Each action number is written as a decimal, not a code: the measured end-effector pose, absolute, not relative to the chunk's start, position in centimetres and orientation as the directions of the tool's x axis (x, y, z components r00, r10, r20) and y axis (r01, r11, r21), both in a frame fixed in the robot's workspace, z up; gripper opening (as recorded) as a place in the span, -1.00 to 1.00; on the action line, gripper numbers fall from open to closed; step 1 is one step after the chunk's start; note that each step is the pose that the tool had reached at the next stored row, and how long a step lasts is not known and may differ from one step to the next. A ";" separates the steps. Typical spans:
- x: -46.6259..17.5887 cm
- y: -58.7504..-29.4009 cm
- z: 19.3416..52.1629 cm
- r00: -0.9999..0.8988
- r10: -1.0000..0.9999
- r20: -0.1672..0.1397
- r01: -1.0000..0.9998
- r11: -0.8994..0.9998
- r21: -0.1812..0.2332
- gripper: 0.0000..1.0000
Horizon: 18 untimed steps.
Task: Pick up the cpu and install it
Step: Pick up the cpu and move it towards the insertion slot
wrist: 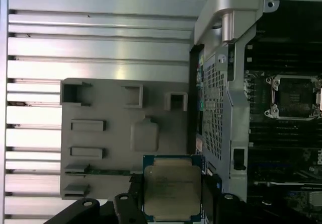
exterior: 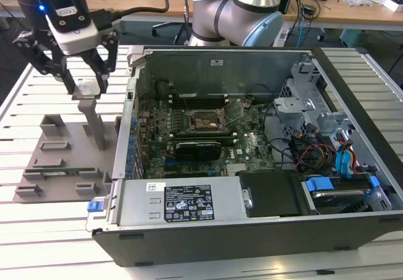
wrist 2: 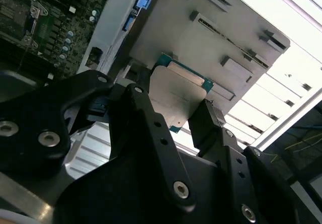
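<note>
The cpu (exterior: pixel 86 92) is a flat square chip with a silvery top plate, and it hangs above the grey parts holder (exterior: pixel 60 157) at the exterior view's left. My gripper (exterior: pixel 86 90) is shut on it, one black finger on each side. Both wrist views show the cpu (wrist 2: pixel 177 94) (wrist: pixel 171 186) pinched between the fingers (wrist 2: pixel 143 108) (wrist: pixel 207 196), lifted off the holder (wrist: pixel 110 133). The open black socket frame (exterior: pixel 204 121) (wrist: pixel 294 97) sits on the motherboard inside the computer case (exterior: pixel 252 229), to the exterior view's right of the gripper.
The case's raised side wall (exterior: pixel 129 113) stands between the holder and the motherboard. A green memory stick (exterior: pixel 62 172) lies in a slot of the holder. Cables (exterior: pixel 315 151) and drive bays (exterior: pixel 334 189) crowd the case's right side. A slatted metal table (exterior: pixel 38 229) lies underneath.
</note>
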State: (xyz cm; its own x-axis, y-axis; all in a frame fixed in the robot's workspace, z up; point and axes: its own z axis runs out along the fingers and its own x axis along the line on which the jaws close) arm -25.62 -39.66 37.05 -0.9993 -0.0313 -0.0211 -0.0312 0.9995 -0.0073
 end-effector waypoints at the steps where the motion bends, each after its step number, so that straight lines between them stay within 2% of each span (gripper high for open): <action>1: -25.3 -39.7 37.0 -0.999 -0.031 -0.021 -0.031 0.999 -0.007 0.10; 18: -18.1 -39.4 36.9 -0.999 -0.031 -0.017 -0.031 0.999 -0.007 0.10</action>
